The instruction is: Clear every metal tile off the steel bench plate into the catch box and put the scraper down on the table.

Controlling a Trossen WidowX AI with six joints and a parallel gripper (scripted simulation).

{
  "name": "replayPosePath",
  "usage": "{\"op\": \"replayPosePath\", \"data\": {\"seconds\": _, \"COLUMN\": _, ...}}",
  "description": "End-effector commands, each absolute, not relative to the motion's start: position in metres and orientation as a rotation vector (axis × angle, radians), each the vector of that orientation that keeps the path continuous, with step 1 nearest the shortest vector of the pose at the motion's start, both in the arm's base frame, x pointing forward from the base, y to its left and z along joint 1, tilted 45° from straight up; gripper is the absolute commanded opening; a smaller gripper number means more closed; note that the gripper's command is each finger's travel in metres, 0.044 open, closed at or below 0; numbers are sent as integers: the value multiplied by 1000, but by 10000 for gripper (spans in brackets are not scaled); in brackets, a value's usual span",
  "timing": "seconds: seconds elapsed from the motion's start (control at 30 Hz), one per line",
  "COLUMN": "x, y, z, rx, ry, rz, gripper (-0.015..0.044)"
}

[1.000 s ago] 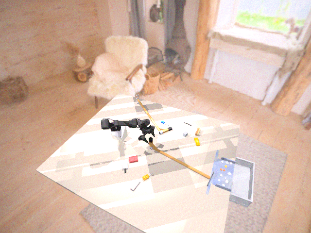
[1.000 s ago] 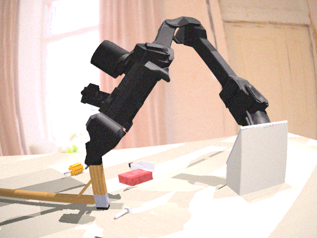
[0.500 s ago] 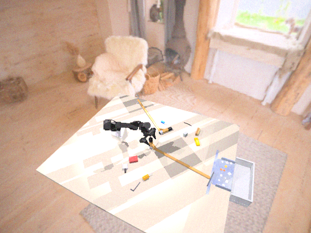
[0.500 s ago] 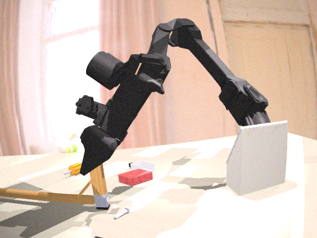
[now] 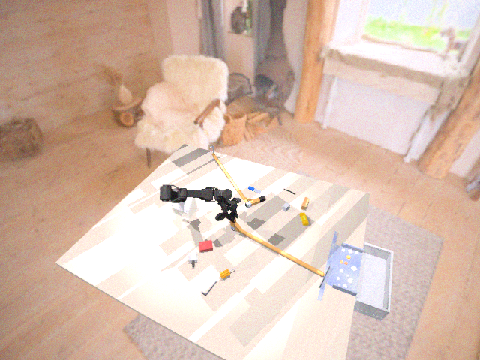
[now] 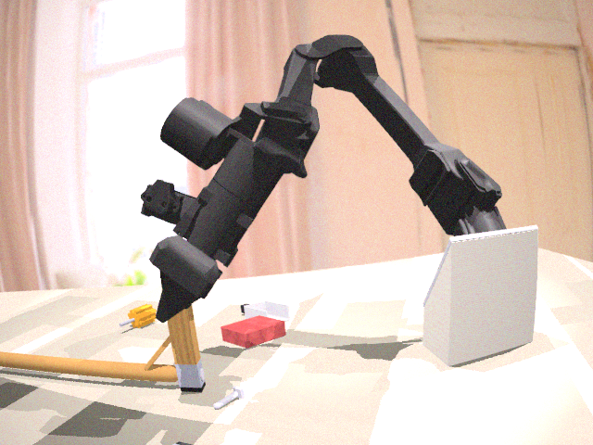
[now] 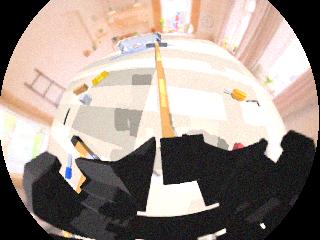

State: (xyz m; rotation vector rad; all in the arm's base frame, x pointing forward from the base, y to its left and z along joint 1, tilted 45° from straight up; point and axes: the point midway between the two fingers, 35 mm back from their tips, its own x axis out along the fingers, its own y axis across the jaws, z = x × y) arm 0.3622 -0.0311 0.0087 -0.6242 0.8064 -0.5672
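The gripper (image 5: 229,212) (image 6: 168,311) (image 7: 168,138), fingers part-way together and apparently narrowing, stands about the upright wooden grip of the long scraper (image 5: 280,252) (image 6: 86,366) (image 7: 161,90); whether both fingers bear on it cannot be told. The shaft runs outward from beneath the hand to a dark blade at the near edge of the bench plate (image 5: 340,280). Tiles lie beyond the blade, short of the catch box (image 5: 373,310). For a sound grasp, centre the grip between the pads, close squarely, and confirm firmness before pushing, lest the long shaft twist.
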Motion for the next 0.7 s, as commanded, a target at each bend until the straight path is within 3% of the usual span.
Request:
{"op": "replayPosePath", "data": {"seconds": 0.0, "x": 362, "y": -31, "z": 9, "rx": -621, "ry": 805, "rz": -569, "gripper": 105}}
{"op": "replayPosePath", "data": {"seconds": 0.17, "x": 362, "y": -31, "z": 9, "rx": -621, "ry": 805, "rz": -569, "gripper": 72}}
{"op": "replayPosePath", "data": {"seconds": 0.27, "x": 362, "y": -31, "z": 9, "rx": -622, "ry": 807, "rz": -570, "gripper": 0}}
{"op": "replayPosePath", "data": {"seconds": 0.67, "x": 365, "y": -24, "z": 5, "rx": -630, "ry": 817, "rz": -558, "gripper": 0}}
